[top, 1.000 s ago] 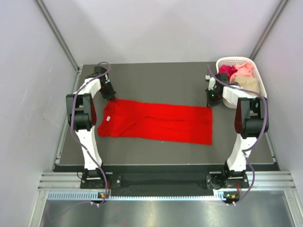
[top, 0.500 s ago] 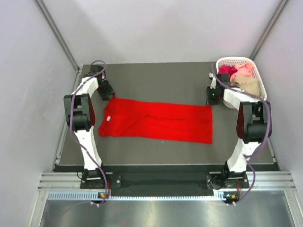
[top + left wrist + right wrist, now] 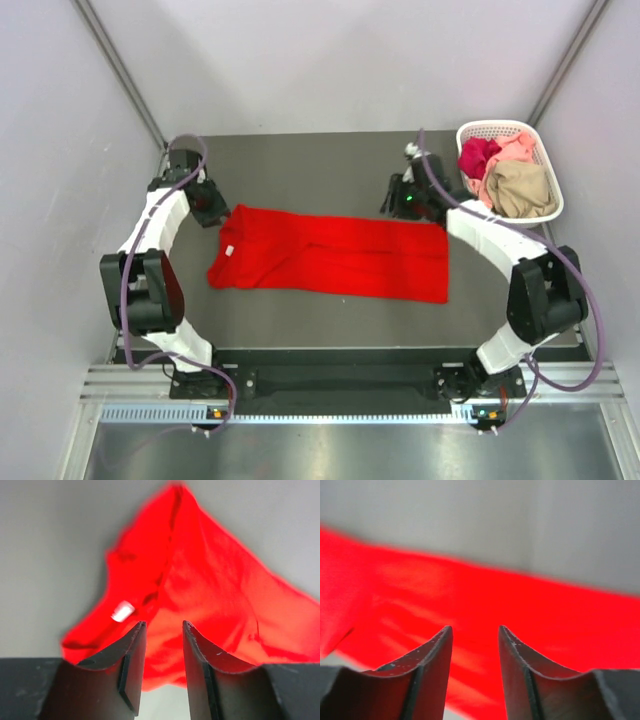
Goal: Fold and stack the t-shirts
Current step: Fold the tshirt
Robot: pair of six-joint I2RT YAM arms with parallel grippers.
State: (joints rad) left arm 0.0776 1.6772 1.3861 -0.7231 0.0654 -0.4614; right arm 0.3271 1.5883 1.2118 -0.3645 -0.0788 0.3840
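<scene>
A red shirt (image 3: 335,255) lies flat on the dark bench (image 3: 320,165), stretched between the left tool (image 3: 218,214) and the right tool (image 3: 392,203), both jaws parted and empty. Pale walls (image 3: 330,60) enclose the bench. To the right tool's right, a white basket (image 3: 497,125) holds crumpled shirts (image 3: 515,180). Only the left wrist view and the top view pick out the neck label (image 3: 122,611).

Pale lilac walls (image 3: 340,60) are closing in the dark grey table (image 3: 320,165) on three sides, and a metal rail (image 3: 350,398) is running along its near edge.
</scene>
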